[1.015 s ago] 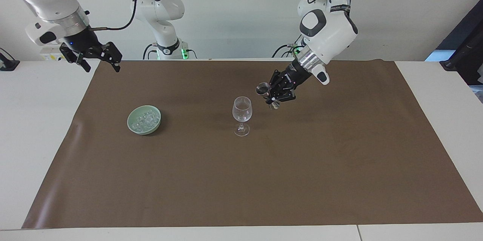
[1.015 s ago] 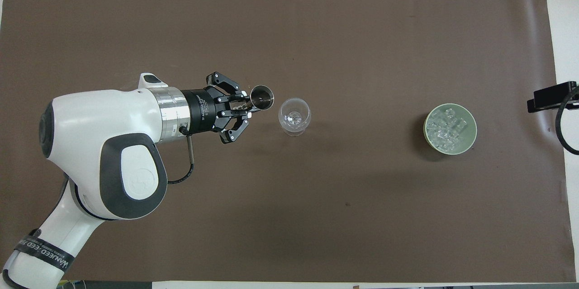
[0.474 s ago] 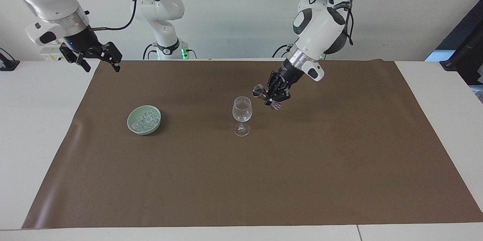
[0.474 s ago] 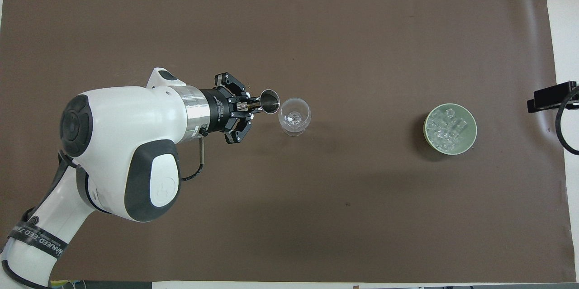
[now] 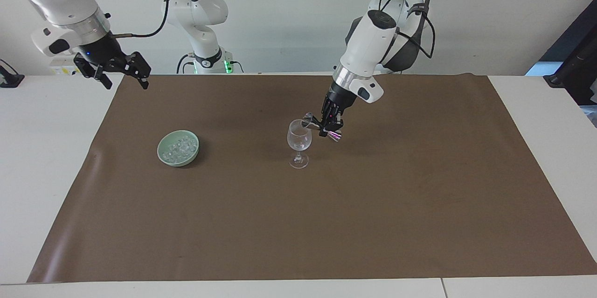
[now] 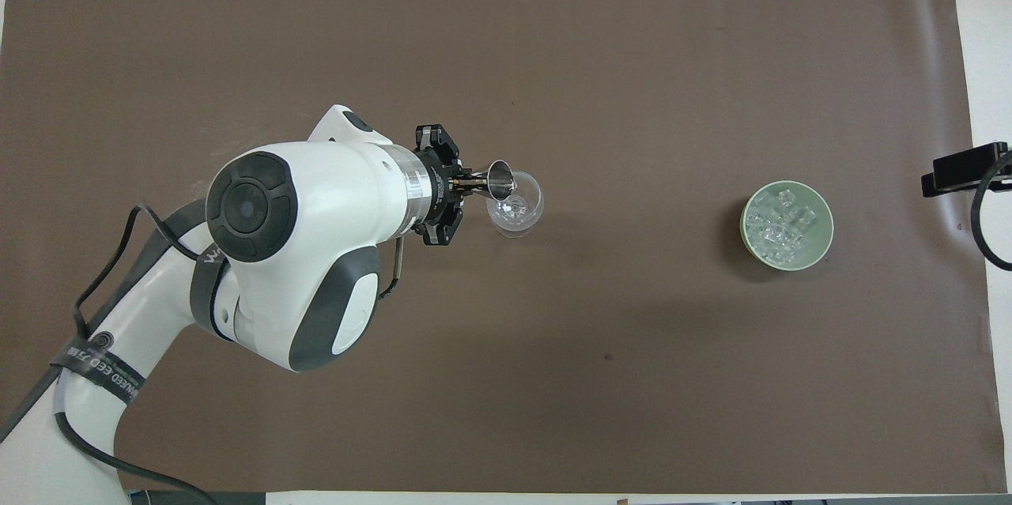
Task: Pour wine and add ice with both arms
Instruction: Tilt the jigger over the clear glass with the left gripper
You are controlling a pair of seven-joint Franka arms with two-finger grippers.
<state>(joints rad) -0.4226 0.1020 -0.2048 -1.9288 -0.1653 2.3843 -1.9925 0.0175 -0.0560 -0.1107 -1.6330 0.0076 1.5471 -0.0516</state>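
A clear wine glass stands upright mid-mat. My left gripper is shut on a small metal jigger, which is tipped with its mouth at the glass's rim. No wine can be seen; the glass looks clear. The ice lies in a pale green bowl toward the right arm's end. My right gripper waits open and holds nothing, up over the middle of the mat's edge at that end.
A brown mat covers most of the white table. A black object with a cable shows at the table's edge past the bowl.
The left arm swung toward the glass and rolled its wrist, bringing the jigger from beside the glass to tilt over its rim. The right arm stayed still.
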